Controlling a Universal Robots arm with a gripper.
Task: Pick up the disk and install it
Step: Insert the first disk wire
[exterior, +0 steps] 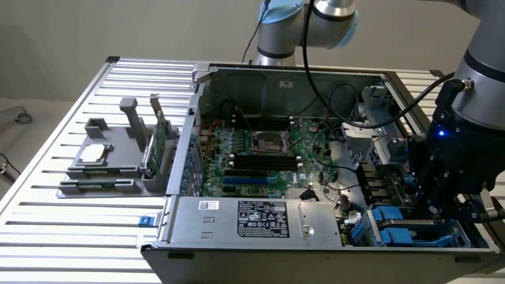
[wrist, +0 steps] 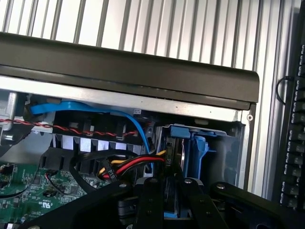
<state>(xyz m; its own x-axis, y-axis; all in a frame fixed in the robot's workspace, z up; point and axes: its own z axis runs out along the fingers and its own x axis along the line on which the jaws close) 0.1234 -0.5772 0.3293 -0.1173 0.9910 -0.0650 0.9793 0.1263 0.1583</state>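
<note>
1. The power supply (exterior: 261,220) along the near edge of the open computer case (exterior: 284,80) carries a black label thick with white print. A small white sticker (exterior: 207,205) sits just to the exterior view's left of that label. None of this text can be read.
2. White lettering on the green motherboard (wrist: 28,191) is also too fine to make out.
3. The tool (wrist: 170,191) hangs in the case's near corner on the exterior view's right. Its black fingers (wrist: 148,200) are drawn in against a dark slab edged in blue, so it appears to be pinching the disk (wrist: 174,151).
4. The disk stands on edge in its blue carrier at the mouth of the drive bay (wrist: 224,138), with the bay's metal wall just beside it.
5. Room is tight there. A blue cable (wrist: 126,119) and a red, yellow and black wire bundle (wrist: 136,164) crowd one side, and the case's dark rim (wrist: 128,67) runs close behind.
6. On the slatted table (exterior: 47,207), well apart at the exterior view's left, a grey stand (exterior: 110,171) holds a small silver chip (exterior: 93,152) and an upright green card (exterior: 160,139).
</note>
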